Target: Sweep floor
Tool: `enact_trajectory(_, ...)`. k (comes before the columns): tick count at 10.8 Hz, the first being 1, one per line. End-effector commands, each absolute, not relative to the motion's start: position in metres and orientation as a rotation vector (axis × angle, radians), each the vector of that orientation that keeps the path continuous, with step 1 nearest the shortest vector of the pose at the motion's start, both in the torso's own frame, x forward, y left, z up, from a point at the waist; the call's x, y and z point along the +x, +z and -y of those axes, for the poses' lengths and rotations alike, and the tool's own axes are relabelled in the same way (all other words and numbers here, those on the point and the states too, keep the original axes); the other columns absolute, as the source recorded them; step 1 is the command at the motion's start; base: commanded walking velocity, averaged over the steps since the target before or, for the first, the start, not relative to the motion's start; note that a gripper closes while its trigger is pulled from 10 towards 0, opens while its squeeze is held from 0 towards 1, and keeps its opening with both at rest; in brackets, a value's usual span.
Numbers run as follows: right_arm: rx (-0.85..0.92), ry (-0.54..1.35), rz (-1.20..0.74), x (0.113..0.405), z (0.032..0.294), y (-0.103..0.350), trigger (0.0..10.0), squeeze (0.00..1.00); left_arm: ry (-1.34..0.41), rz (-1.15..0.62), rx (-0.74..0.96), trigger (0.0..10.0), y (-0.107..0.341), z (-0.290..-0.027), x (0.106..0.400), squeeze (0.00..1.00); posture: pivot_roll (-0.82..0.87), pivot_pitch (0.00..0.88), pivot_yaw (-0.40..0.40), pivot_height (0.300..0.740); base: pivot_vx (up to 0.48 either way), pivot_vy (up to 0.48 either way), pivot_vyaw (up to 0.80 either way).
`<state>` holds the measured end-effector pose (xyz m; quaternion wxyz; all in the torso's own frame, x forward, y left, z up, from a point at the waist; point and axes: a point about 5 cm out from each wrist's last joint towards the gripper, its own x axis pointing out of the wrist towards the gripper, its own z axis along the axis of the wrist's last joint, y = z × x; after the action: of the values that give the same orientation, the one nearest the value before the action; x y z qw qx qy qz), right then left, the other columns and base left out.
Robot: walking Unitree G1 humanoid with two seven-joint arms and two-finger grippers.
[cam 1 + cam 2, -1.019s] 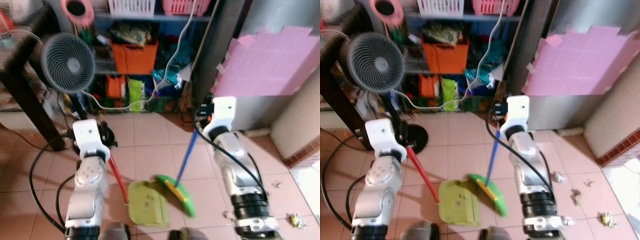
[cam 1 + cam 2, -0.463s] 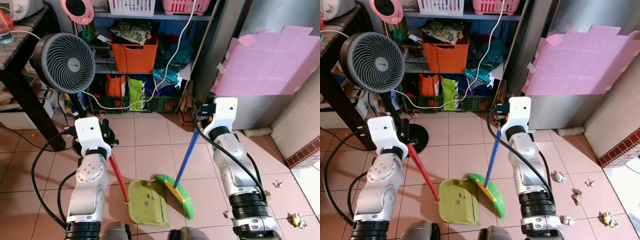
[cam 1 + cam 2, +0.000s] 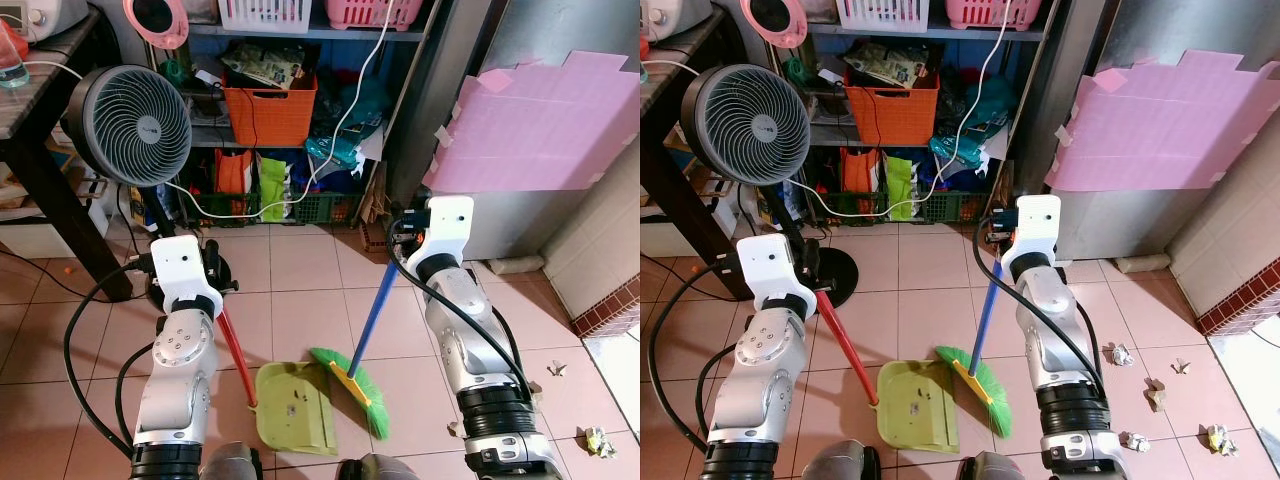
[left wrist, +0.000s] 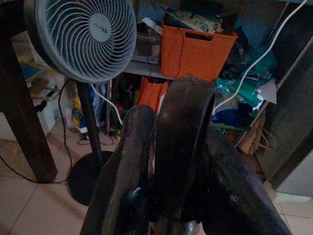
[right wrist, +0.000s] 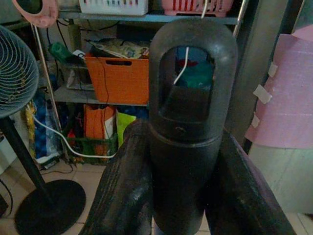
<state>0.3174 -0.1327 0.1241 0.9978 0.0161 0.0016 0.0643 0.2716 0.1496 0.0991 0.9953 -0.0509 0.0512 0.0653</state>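
A green dustpan (image 3: pixel 293 408) lies flat on the pink tiles just in front of me. Its red handle (image 3: pixel 235 350) rises to my left gripper (image 3: pixel 210 280), which is shut on it; in the left wrist view the black fingers (image 4: pixel 129 166) clasp the handle's dark top end. Beside the pan, the green broom head (image 3: pixel 352 388) touches the floor at the pan's right edge. Its blue stick (image 3: pixel 372 315) leans up to my right gripper (image 3: pixel 402 235), shut on the stick's black cap (image 5: pixel 188 122). Crumpled paper scraps (image 3: pixel 1120 353) lie on the tiles to the right.
A grey standing fan (image 3: pixel 138 112) with its round base is at my left, beside a dark table leg (image 3: pixel 60 220). Cluttered shelves with an orange bin (image 3: pixel 268 110) and trailing white cables stand ahead. Pink paper is taped to the grey surface at the right.
The picture was blurred a second ago and has steadied. Both arms, the broom and the dustpan keep the same pose.
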Motion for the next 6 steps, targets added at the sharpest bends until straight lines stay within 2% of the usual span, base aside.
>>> enact_trajectory(1, 0.027, 0.121, 0.021, 0.3206, 0.1356, 0.1298, 10.0, 0.00, 0.117, -0.057, -0.132, 10.0, 0.1069, -0.1460, 0.2745, 0.00, 0.00, 0.000, -0.028, 0.740, 0.000, 0.000, 0.00)
enact_trajectory(4, 0.032, 0.125, 0.017, 0.3197, 0.1355, 0.1289, 10.0, 0.00, 0.102, -0.053, -0.138, 10.0, 0.1065, -0.1433, 0.2739, 0.00, 0.00, 0.000, -0.029, 0.740, 0.000, 0.000, 0.00)
enact_trajectory(5, 0.035, 0.127, 0.011, 0.3198, 0.1349, 0.1285, 10.0, 0.00, 0.100, -0.055, -0.142, 10.0, 0.1061, -0.1431, 0.2737, 0.00, 0.00, 0.000, -0.029, 0.740, 0.000, 0.000, -0.41)
enact_trajectory(6, 0.037, 0.129, 0.008, 0.3201, 0.1344, 0.1282, 10.0, 0.00, 0.099, -0.059, -0.145, 10.0, 0.1055, -0.1429, 0.2738, 0.00, 0.00, 0.000, -0.031, 0.740, 0.000, 0.311, -0.80)
